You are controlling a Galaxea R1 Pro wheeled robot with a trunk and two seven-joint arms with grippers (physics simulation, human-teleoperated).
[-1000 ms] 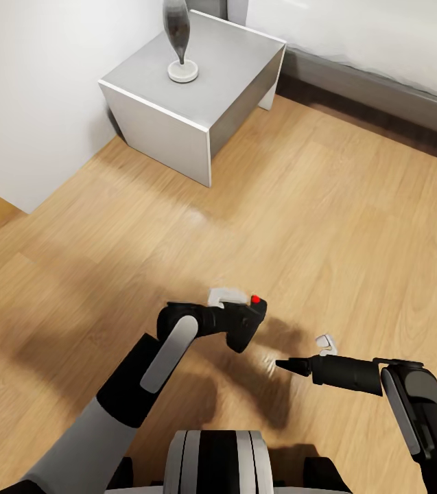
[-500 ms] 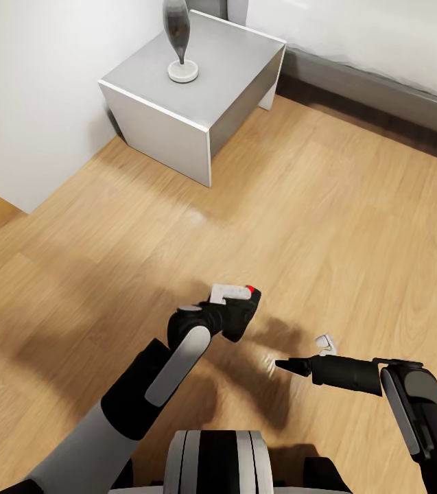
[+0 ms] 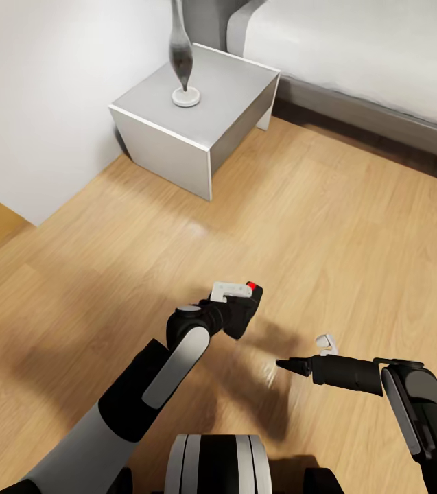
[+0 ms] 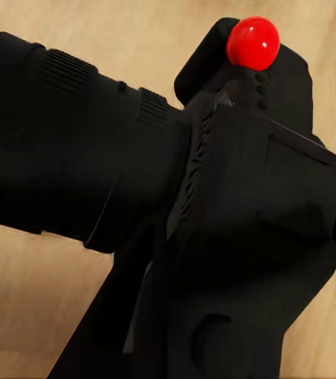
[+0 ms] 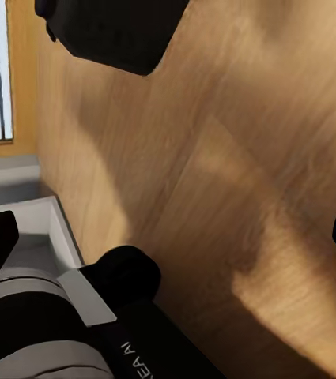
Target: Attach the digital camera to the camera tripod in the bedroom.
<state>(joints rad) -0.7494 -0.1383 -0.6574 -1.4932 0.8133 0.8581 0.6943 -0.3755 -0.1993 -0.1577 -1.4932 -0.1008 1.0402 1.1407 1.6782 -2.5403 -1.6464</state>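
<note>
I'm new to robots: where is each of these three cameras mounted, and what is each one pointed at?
Head view: on the robot's head, looking down over both arms at the wood floor, nightstand and bed.
Left wrist view: near the left gripper, facing the digital camera close up.
Right wrist view: near the right gripper, facing the floor and the robot's body.
Shared: the digital camera, head and left wrist.
</note>
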